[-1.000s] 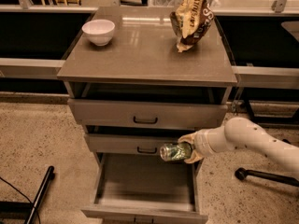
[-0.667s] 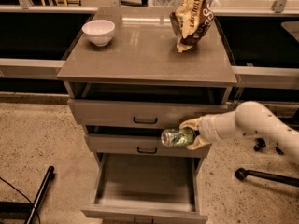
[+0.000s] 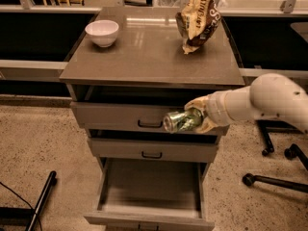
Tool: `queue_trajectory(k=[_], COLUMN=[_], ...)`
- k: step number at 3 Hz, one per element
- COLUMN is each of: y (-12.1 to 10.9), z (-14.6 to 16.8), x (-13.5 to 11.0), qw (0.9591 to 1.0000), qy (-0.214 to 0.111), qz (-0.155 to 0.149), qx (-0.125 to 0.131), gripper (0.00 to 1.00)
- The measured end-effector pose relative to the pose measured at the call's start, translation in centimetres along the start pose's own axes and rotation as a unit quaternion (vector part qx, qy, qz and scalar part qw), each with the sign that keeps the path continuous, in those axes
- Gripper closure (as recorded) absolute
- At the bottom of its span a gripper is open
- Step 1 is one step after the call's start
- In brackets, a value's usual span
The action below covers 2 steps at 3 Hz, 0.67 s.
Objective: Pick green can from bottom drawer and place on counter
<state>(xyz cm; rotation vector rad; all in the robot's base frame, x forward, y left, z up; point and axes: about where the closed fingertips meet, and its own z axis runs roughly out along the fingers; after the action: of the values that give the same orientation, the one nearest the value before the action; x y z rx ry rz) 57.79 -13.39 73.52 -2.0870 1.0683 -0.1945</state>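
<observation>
Change first: the green can (image 3: 182, 121) had come up over the last second, from level with the middle drawer (image 3: 151, 149) to level with the top drawer (image 3: 120, 115) front. It was clear of the bottom drawer (image 3: 149, 189), which stood pulled open and looked bare inside. I'd call the pick done and the lift under way. The place was still to come, since the can hung below the counter (image 3: 144, 57) edge, out in front of the cabinet.

Count, left to right:
- one white bowl (image 3: 102, 32), back left on the counter
- three drawers (top and middle looked slightly ajar, bottom fully out)
- one green can, lying sideways in the air, silver end facing left
- one claw (image 3: 196, 119), clenched around the can's right half, on the white arm (image 3: 260, 102) reaching in from the right
- one chip bag (image 3: 199, 18), upright at the counter's back right

The middle of the counter was free, so that's my guess for the landing spot.
</observation>
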Motion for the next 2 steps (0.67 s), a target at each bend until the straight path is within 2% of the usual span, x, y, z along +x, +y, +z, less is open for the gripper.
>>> queue_trajectory(k=[1,2], y=[-2.7,-6.3], z=[-3.3,-6.4], x=[0.4,1.1], qw=[0.9998,0.9979], qy=[0.006,0.048], qz=[0.006,0.023], qx=[0.019,0.036], gripper=[1.00,1.00])
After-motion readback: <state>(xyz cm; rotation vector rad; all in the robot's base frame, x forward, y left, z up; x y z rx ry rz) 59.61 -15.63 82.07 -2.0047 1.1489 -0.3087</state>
